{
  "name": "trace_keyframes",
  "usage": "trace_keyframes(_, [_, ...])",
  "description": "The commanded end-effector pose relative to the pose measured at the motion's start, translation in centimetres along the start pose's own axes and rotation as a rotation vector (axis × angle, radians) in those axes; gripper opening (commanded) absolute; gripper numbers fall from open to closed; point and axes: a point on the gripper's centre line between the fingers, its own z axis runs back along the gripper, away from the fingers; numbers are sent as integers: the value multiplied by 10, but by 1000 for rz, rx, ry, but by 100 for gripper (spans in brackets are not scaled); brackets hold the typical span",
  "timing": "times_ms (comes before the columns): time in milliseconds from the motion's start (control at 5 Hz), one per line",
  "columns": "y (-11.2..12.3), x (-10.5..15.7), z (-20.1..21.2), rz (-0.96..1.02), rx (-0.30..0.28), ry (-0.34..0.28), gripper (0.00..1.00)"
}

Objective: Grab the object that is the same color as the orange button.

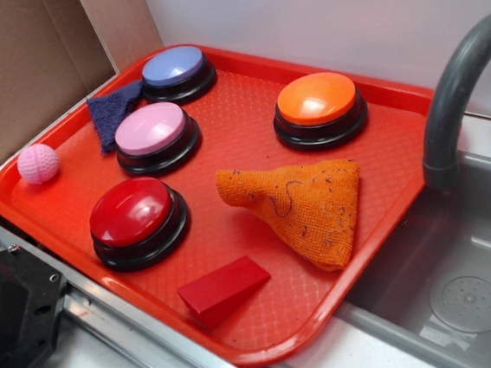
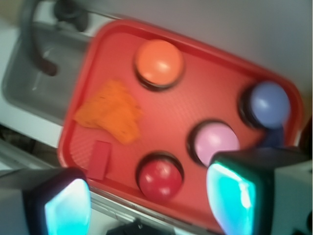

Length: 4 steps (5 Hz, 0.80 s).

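Fingers (image 2: 68, 208) spread wide, holding nothing, high above the red tray (image 1: 247, 114). Orange rag (image 1: 304, 204) lies flat at 6 o'clock from the orange button (image 1: 319, 107), apart from it.

The tray (image 1: 247, 105) under my claw is red with a fine waffle texture. On it I note four buttons on black bases: an orange button (image 1: 316, 99) with a glossy dome, a pink button (image 1: 150, 128), a red button (image 1: 131, 211) and a blue-violet button (image 1: 172, 66). The rag (image 1: 304, 203) near the orange button is orange terry, flecked with dark threads. The wedge block (image 1: 223, 289) is plain red. Beside the pink button lies a navy cloth (image 1: 113, 112). A pink knitted ball (image 1: 37, 163) sits at the tray's edge. My fingertips (image 2: 67, 208) glow teal in black housings. The sink (image 1: 463, 276) and faucet (image 1: 453, 86) are grey.
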Motion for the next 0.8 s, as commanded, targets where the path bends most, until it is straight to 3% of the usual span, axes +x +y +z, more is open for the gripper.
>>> trace_keyframes(0, [-86, 12, -22, -266, 23, 18, 100])
trace_keyframes(400, [-86, 12, -22, -266, 23, 18, 100])
trace_keyframes(600, [-98, -9, -18, -482, 60, -50, 100])
